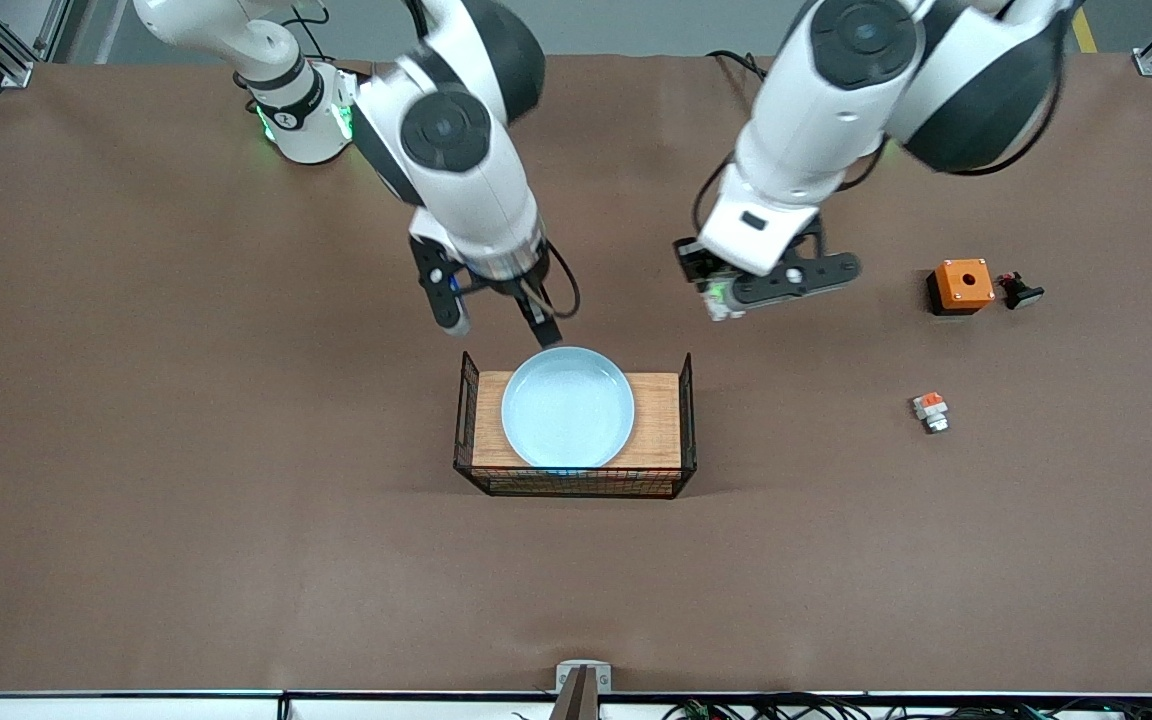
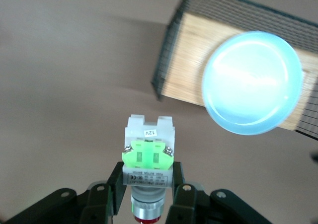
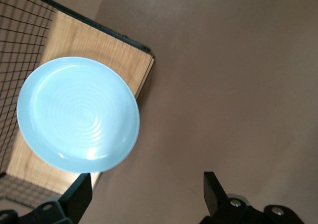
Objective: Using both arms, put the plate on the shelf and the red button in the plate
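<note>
The pale blue plate (image 1: 567, 407) lies on the wooden base of a black wire basket (image 1: 681, 400) at the table's middle. It also shows in the left wrist view (image 2: 252, 82) and the right wrist view (image 3: 78, 113). My right gripper (image 1: 499, 318) is open and empty, up over the bare table just beside the basket's edge that lies farther from the front camera; its fingertips (image 3: 82, 191) stand wide apart. My left gripper (image 1: 719, 300) is shut on the red button (image 2: 148, 154), a white module with a green tab and a red cap, held above the table toward the left arm's end of the basket.
An orange box with a hole (image 1: 961, 286) and a small dark part (image 1: 1019, 290) sit toward the left arm's end. A white module with an orange tab (image 1: 930, 410) lies nearer the front camera than them.
</note>
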